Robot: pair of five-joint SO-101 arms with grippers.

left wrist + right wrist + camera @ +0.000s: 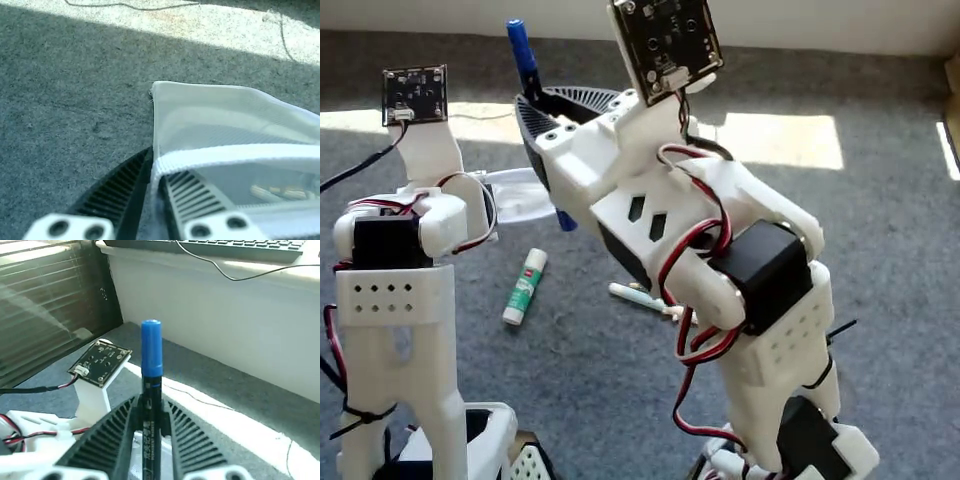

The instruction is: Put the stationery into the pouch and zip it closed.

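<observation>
Pouch (515,200) mostly hidden behind right arm (720,230); marker (151,390) lower end cut off; pouch contents (272,191) blurred.

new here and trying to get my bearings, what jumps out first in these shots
The blue-capped marker catches the eye first, gripped cap up in the right tool, raised off the grey mat. Next, the left tool pinches the edge of a white mesh pouch. A glue stick and a pen lie on the mat between the arms.
</observation>
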